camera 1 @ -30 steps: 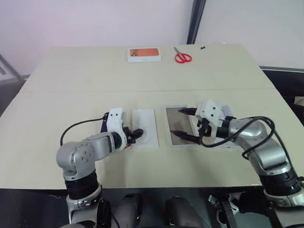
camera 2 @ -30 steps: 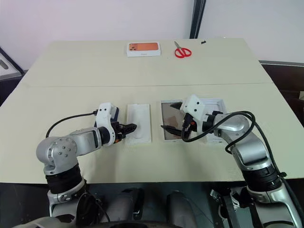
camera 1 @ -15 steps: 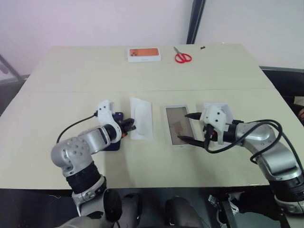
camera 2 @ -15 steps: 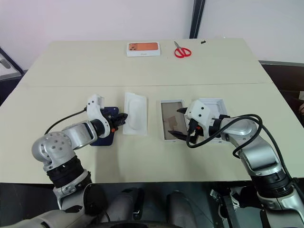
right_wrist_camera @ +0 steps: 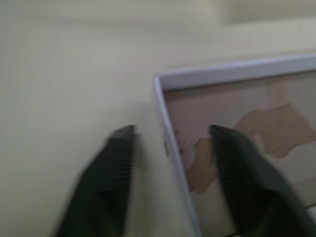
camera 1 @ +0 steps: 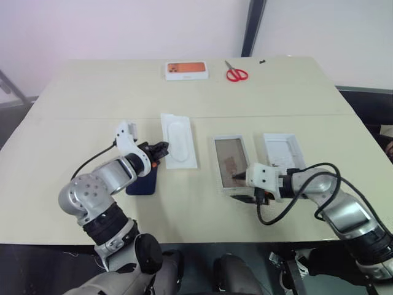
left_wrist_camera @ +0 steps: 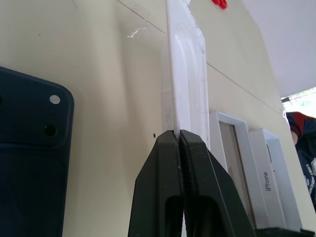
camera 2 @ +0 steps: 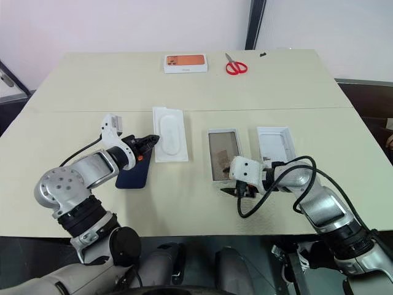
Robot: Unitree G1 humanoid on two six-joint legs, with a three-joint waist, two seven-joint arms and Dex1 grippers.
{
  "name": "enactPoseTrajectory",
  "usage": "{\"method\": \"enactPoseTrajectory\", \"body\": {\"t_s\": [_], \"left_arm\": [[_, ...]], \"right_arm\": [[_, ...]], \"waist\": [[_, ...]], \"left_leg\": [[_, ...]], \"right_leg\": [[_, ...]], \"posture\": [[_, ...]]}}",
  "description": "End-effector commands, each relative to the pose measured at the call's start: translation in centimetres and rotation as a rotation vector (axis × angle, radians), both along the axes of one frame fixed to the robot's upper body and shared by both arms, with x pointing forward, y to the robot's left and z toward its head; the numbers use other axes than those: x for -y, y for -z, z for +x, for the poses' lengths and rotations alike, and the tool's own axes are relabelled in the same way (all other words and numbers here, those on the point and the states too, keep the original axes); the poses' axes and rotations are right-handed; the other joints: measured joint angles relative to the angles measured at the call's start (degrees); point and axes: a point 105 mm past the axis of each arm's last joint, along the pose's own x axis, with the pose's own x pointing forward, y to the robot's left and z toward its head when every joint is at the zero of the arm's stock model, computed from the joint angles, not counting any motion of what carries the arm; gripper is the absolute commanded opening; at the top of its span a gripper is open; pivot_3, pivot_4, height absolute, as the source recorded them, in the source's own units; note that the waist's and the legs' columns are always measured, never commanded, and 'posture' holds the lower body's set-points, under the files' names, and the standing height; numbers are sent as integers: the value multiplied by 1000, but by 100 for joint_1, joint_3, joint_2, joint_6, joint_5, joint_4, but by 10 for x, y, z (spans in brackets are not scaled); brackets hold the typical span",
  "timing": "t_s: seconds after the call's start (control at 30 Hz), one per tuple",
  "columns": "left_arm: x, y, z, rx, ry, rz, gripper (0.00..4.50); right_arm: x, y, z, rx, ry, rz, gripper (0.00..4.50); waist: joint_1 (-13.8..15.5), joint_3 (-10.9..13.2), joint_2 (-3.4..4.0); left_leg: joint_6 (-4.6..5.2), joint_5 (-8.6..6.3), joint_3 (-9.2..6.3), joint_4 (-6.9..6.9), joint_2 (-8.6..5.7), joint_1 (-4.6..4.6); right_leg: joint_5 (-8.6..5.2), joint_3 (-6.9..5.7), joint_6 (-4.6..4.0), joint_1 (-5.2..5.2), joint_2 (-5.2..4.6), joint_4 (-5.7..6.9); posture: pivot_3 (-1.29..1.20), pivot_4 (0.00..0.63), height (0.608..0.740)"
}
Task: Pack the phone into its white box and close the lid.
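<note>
While the left gripper (left_wrist_camera: 180,140) pinches the left long edge of the flat white insert (camera 2: 169,125), its two black fingers pressed tight on that thin sheet, the insert juts away from the fingertips, apparently lifted at the pinched edge. Just beside that gripper, toward the robot's left, the phone (camera 2: 134,172) lies back-up on the table (camera 2: 184,86), camera cluster showing in the left wrist view, untouched. Over on the other side, the right gripper (right_wrist_camera: 170,133) is down at the near end of the white box (camera 1: 232,163), fingers parted and straddling its side wall: one finger over the tan floor inside, the other outside over the bare table. Whether either finger touches the wall, I cannot tell; nothing is clamped. Just beyond that gripper, toward the robot's right, the lid (camera 1: 282,150) lies open-side up, close alongside the box. Far past both grippers, at the table's back edge, a small orange-pictured box (camera 2: 185,62) and red-handled scissors (camera 2: 235,65) sit well apart from everything.
</note>
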Motion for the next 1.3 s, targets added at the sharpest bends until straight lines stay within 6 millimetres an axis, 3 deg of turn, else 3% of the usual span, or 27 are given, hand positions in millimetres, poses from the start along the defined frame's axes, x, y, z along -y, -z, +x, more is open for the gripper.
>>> {"method": "enactPoseTrajectory", "body": {"t_s": [0.03,0.07,0.1,0.33,0.5,0.77,0.87,0.97,1.17,1.3], "left_arm": [[0,-12,-1,51,16,-8,0],[-2,-15,0,59,10,-18,0],[-4,-17,0,66,4,-26,0],[-18,-32,4,116,-19,-41,0],[-17,-42,6,147,4,-56,0],[-9,-42,2,151,22,-83,0],[-5,-38,0,141,23,-92,0],[0,-32,-4,123,35,-92,0],[12,-14,-17,74,77,-77,0],[18,-5,-21,38,97,-70,0]], "right_arm": [[-2,-3,-2,35,-48,-28,664],[-5,-5,-3,35,-60,-19,103],[-7,-7,-5,37,-75,-12,38],[-52,-18,-15,74,-219,42,38],[-85,-17,-12,101,-290,44,38],[-105,-7,3,99,-290,-8,38],[-109,-14,3,105,-288,31,1015],[-106,-34,4,132,-269,125,2440],[-78,-63,6,84,-187,244,2440],[-63,-66,6,62,-147,246,2440]], "waist": [[0,0,0],[0,0,0],[1,0,0],[-26,2,-4],[-12,2,-6],[-7,1,-9],[-19,1,-9],[-27,1,-8],[-9,1,-9],[-7,0,-10]], "left_leg": [[0,0,0,0,0,0],[0,0,-1,0,0,0],[-1,0,-1,0,0,0],[-5,2,-2,-2,0,1],[-8,4,-5,0,0,1],[-9,4,-6,1,0,1],[-9,4,-6,-1,0,0],[-9,4,-6,-1,0,0],[-8,3,-6,0,0,0],[-7,2,-6,-1,0,0]], "right_leg": [[0,0,0,0,0,0],[0,0,0,0,0,0],[0,0,0,0,0,0],[0,0,0,-3,1,2],[0,-2,0,-4,1,3],[0,-4,0,-4,-1,3],[0,-3,0,-8,-1,3],[0,-3,0,-8,-1,3],[0,-3,0,-6,-1,4],[0,-3,-1,-5,-1,4]], "posture": [[0,150,740],[0,150,740],[0,150,740],[0,150,740],[0,150,740],[0,150,740],[0,150,740],[0,150,740],[0,150,740],[0,150,740]]}}
